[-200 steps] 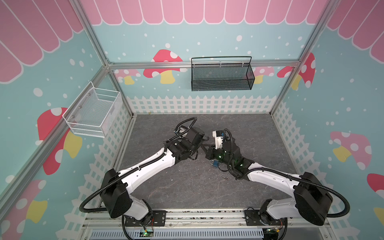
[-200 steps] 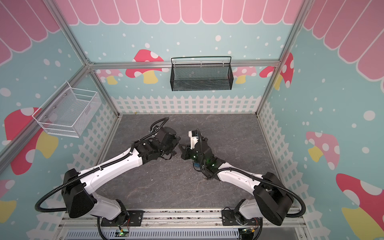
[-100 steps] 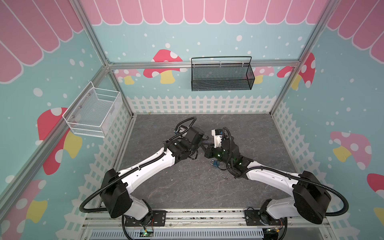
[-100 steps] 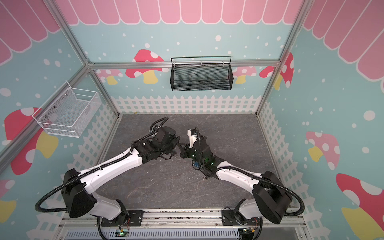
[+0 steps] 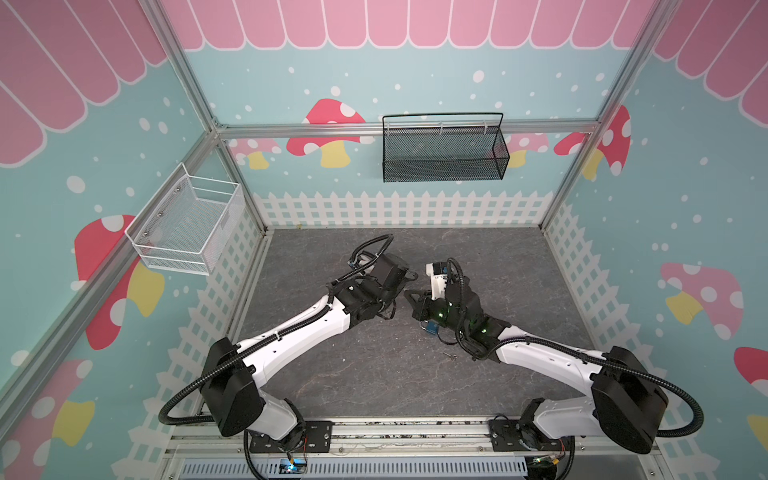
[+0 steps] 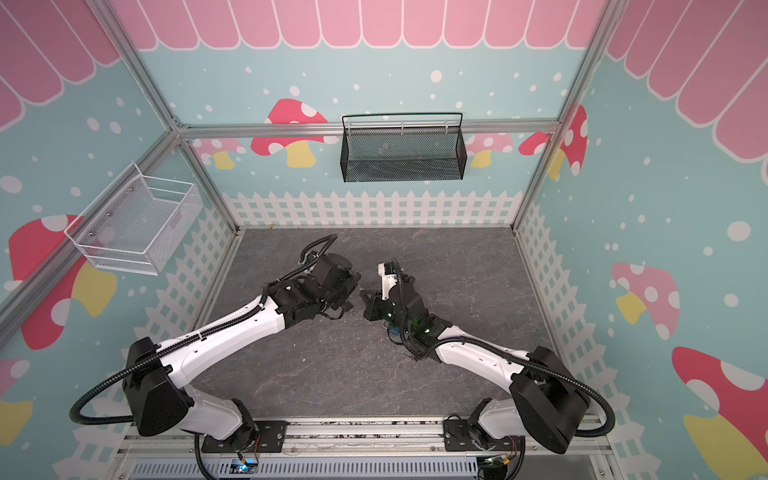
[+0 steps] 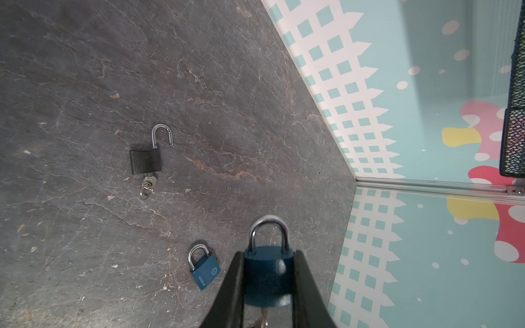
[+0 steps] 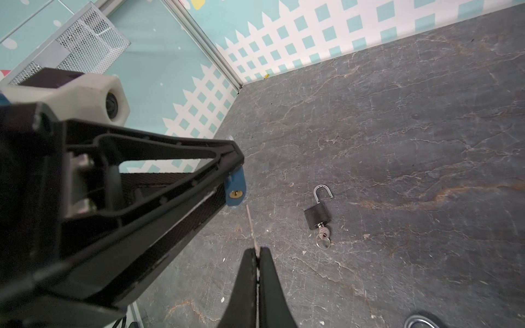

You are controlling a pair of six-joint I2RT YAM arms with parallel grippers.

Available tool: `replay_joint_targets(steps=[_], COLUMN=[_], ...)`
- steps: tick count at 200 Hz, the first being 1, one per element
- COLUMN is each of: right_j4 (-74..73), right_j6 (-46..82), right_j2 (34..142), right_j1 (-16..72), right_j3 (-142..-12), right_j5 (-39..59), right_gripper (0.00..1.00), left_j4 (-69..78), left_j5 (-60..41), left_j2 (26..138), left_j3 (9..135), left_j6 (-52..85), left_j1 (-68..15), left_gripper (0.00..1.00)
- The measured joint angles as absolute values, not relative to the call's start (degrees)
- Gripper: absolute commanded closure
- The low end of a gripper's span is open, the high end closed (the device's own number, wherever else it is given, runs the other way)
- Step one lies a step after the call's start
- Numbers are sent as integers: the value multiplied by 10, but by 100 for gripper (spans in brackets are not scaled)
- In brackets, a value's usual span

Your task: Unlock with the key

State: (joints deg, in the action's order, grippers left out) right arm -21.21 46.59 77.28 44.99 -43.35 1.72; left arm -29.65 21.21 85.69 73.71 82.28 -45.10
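Key (image 8: 251, 227) hung just beside the blue padlock (image 8: 235, 187), uninserted.
Right fingers (image 8: 250, 272) pinched it; left fingers (image 7: 234, 281) clamped the blue padlock over open desk (image 7: 85, 71), clear of walls.

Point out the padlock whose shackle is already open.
The black padlock lying on the table, key inserted; the loose blue padlock and the gripped blue padlock have closed shackles.

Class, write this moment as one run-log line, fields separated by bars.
left tool: shut on blue padlock | right tool: shut on key | key: tip near keyhole, not inserted | shackle: closed
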Motion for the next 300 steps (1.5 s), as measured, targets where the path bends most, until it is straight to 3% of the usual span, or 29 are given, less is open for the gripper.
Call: replay_joint_targets(steps=[300], right_j4=[-183], right_j6=[452], right_j2=[791], right_j1=[450], right_j3=[-476], right_j5=[8], right_gripper=[100], left_j4=[-283], left_j5=[204], left_j2=[857], left_j3=[736], left_j6=[823], left_j1=[-448], left_gripper=[100])
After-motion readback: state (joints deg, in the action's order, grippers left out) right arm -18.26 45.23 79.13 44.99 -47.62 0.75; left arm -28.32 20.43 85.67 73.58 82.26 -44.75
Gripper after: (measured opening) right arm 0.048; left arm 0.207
